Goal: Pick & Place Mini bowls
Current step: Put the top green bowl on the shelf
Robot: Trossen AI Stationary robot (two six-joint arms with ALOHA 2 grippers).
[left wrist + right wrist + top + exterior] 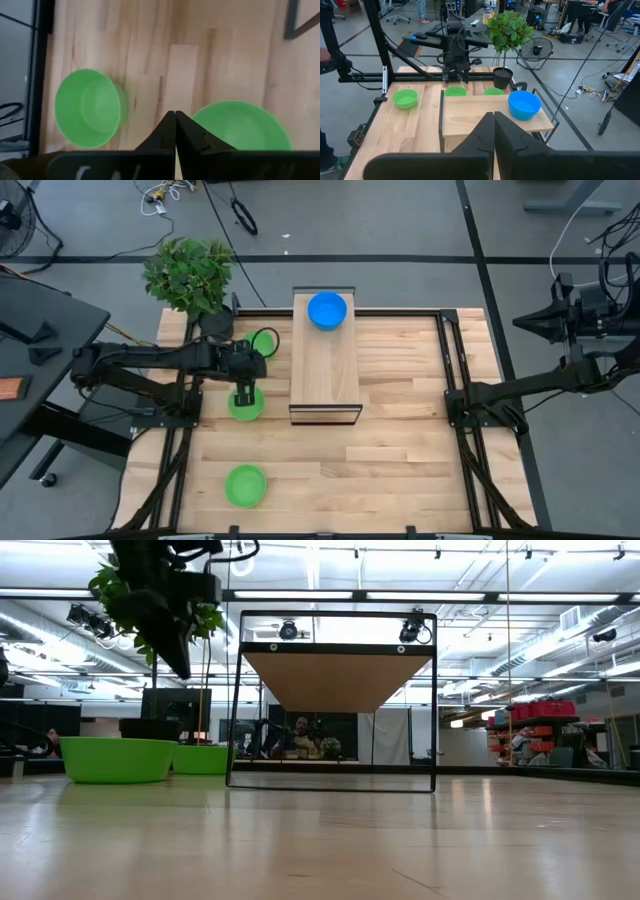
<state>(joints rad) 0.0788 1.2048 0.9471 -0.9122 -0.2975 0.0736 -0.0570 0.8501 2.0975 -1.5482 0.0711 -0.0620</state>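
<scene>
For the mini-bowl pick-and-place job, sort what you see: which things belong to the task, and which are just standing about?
Task things: three green bowls, blue bowl on the wooden shelf, left gripper shut above a green bowl.

Standing about: potted plant, right gripper.

High view: overhead, straight down, whole table (400,470). Low view: tabletop height, level, facing room. Wrist views: along own fingers. Raised wooden shelf (324,365) appears in high, low, right wrist.

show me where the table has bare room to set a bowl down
Bare wood lies between the wooden shelf and the right rail, and across the near edge beside the lone green bowl. It is crowded by the plant, where the shut left pincer hangs over two green bowls.
</scene>
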